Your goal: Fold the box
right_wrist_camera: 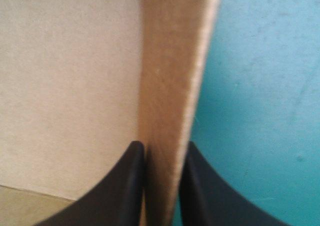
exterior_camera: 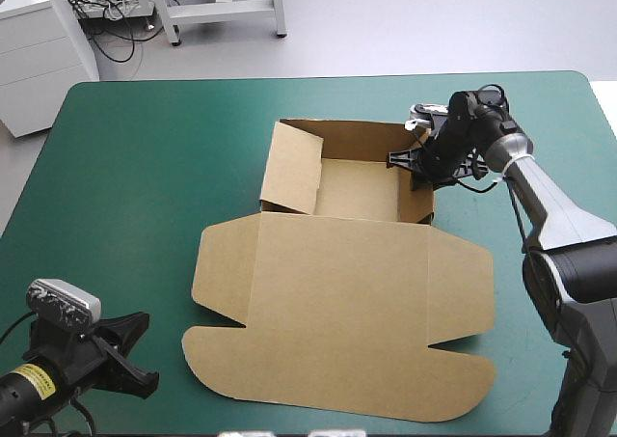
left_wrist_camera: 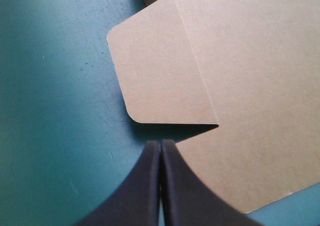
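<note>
Teal-green table (exterior_camera: 125, 167) open at left, right tool (right_wrist_camera: 162, 150) pinching box (exterior_camera: 337, 302) wall, left tool (left_wrist_camera: 160, 144) closed

Plain brown board on the box (exterior_camera: 337, 302). Solid teal-green table cover (exterior_camera: 135, 167). Black fingers on left gripper (left_wrist_camera: 160, 143) and right gripper (right_wrist_camera: 162, 147).

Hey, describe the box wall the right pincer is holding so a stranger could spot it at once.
On the teal-green table lies a brown box, its lid flat toward the near edge, its tray toward the far edge. The wall is the tray's right side, standing upright. Unlike the left wall, it is pinched between the right pincer's black fingers.
</note>
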Robot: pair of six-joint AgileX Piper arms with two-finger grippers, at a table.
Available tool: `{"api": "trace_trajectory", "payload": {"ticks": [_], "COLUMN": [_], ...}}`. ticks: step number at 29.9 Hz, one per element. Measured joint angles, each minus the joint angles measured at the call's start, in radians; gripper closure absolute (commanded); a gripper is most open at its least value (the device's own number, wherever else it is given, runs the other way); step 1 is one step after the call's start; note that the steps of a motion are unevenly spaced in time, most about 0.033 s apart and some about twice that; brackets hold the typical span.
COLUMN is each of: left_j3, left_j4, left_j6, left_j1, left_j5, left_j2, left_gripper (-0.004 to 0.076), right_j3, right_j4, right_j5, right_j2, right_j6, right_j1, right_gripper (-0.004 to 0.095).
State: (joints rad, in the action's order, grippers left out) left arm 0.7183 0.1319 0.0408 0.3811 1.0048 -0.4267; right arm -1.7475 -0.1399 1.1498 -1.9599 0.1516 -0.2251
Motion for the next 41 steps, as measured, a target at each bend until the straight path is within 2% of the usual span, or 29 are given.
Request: {"api": "trace_trajectory", "payload": {"ticks": [10, 19, 24, 28, 36, 41], "left_j3": [-0.003, -0.006, -0.006, -0.006, -0.006, -0.006], "left_j4": [-0.018, -0.048, -0.048, -0.048, -0.050, -0.052], "left_j6": [0.006, 0.009, 0.009, 0.009, 0.010, 0.012], "left_j1": [0.000, 0.000, 0.000, 0.000, 0.000, 0.000], "left_j5": [-0.002, -0.002, -0.002, -0.002, 0.003, 0.005], "left_j2": [0.000, 0.000, 0.000, 0.000, 0.000, 0.000], "left_gripper": [0.0756, 0.0756, 0.0756, 0.0756, 0.0756, 0.0756], "right_j3": [-0.032, -0.313, -0.355, -0.358, -0.340, -0.317], "right_j4": [0.019, 0.083, 0.162, 0.180, 0.189, 0.190], "right_j5": [0.053, 0.090, 0.097, 0.097, 0.097, 0.097], "right_j2": [-0.001, 0.085, 0.202, 0.234, 0.209, 0.135], "right_j6": [-0.019, -0.059, -0.086, -0.093, -0.132, -0.152], "right_j1": [0.000, 0.064, 0.190, 0.327, 0.563, 0.655], "right_gripper": [0.0912, 0.0912, 0.0912, 0.0931, 0.0931, 0.0931]}}
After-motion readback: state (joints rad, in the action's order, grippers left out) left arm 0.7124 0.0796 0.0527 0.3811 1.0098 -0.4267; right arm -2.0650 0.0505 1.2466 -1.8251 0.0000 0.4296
